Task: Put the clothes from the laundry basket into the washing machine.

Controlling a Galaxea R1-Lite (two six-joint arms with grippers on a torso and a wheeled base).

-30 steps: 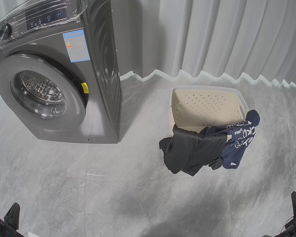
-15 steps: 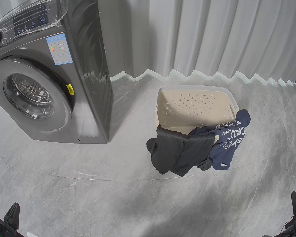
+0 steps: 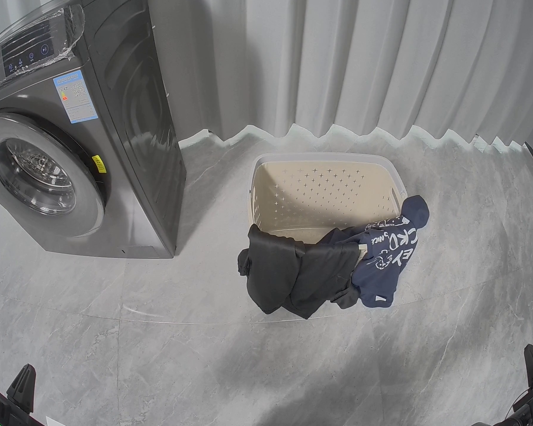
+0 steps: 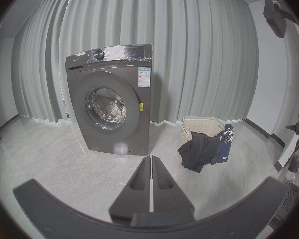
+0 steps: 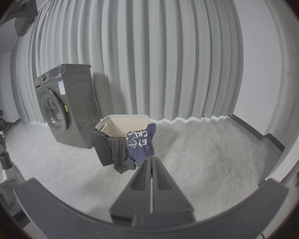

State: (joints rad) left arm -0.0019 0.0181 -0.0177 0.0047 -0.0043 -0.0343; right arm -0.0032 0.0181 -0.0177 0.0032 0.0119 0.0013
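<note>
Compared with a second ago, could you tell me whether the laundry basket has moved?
No. The laundry basket shifts left in the head view together with the washing machine and the curtain, so the camera moved, not the basket.

Soft, even indoor light, without hard shadows.

The light is diffuse and seems to fall from above: the washing machine [image 3: 71, 167] throws only a soft shadow on the floor [image 3: 189, 338] and on the curtain [image 3: 337, 48], at its side toward the laundry basket [image 3: 326, 158]. The plastic film [image 3: 35, 42] on its panel gives small spots of glare, and the floor shows a pale strip of light along the curtain hem. In both wrist views straight lines bend strongly near the edges, and a dark ring closes the corners.
</note>
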